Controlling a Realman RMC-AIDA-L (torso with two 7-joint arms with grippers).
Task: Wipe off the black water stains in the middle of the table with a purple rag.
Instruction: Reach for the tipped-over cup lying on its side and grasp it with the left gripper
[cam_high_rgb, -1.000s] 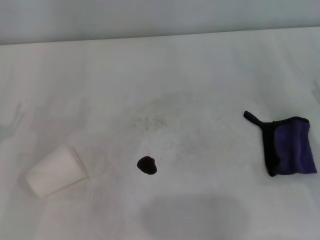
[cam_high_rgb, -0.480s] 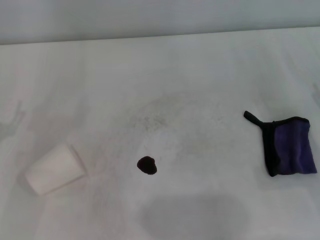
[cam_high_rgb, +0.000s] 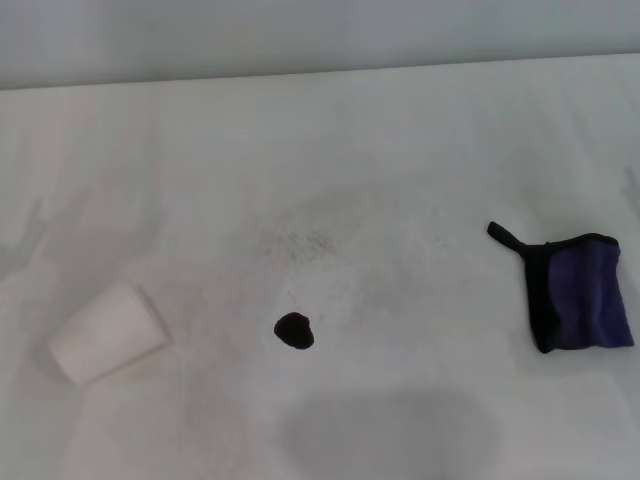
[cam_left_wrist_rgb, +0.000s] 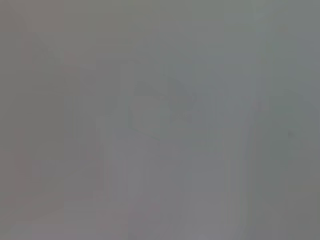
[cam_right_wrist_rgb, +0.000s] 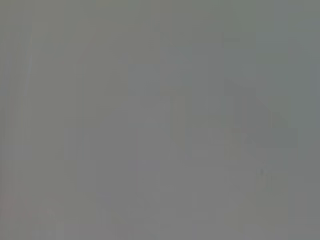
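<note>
Head view: the black water stain is sitting mid-table (cam_high_rgb: 400, 150), the purple rag (cam_high_rgb: 577, 293) is lying well apart toward the robot's right, and a tipped white cup (cam_high_rgb: 107, 333) to the left. Both wrist views are showing only grey blur; neither gripper is showing, but both are open.

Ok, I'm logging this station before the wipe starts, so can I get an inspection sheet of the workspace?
Surface: white table, faint grey smudges near the middle.
Job's things: dark stain mid-table, unwiped; purple rag lying flat on the robot's right, apart from the stain.
Clutter: white cup on its side, on the robot's left.
End effectors: neither in view; wrist views show nothing readable.
Cables: nothing seen.
Surroundings: plain grey band beyond the table's far edge.
</note>
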